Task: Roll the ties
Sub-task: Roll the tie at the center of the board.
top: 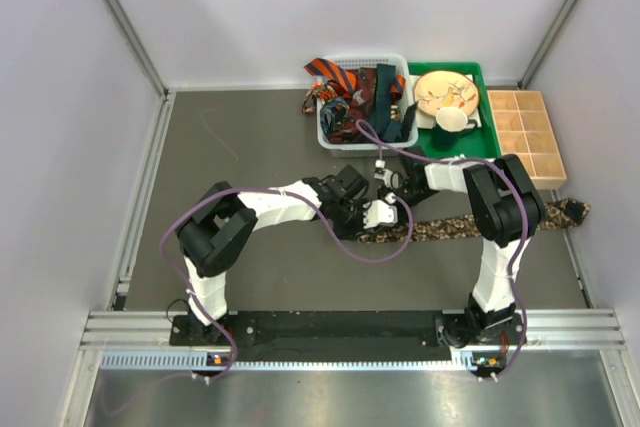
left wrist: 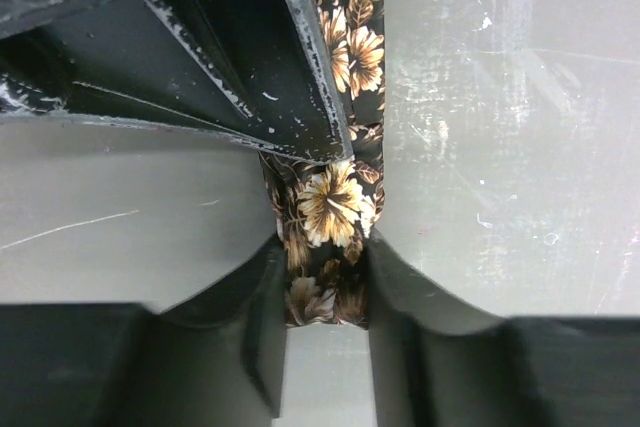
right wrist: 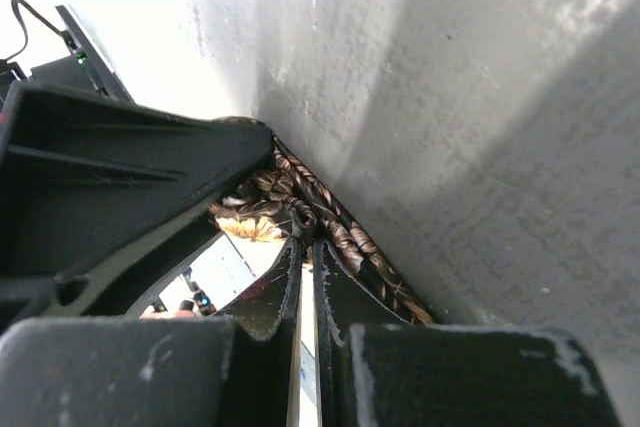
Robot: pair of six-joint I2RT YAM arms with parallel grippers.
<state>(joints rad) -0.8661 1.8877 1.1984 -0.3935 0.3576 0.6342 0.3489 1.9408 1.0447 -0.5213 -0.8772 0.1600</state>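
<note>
A brown-black floral tie [top: 460, 225] lies flat across the table's middle toward the right edge. Both arms meet over its left end. My left gripper [left wrist: 325, 247] is partly open around the tie's [left wrist: 328, 202] narrow end, and the fabric fills the gap between its fingers. My right gripper [right wrist: 307, 239] is shut, with its tips pressed into bunched, curled tie fabric [right wrist: 350, 237]. I cannot tell whether a fold is pinched. From above, the left gripper [top: 378, 229] and the right gripper [top: 392, 209] nearly touch. More ties [top: 345, 82], orange-black striped and dark ones, fill the basket.
A white mesh basket [top: 330, 132] stands at the back centre. Right of it is a green tray [top: 490, 142] with a plate [top: 445, 90] and a white cup [top: 452, 119]. A wooden compartment box [top: 527, 137] sits at the far right. Walls enclose the table on three sides.
</note>
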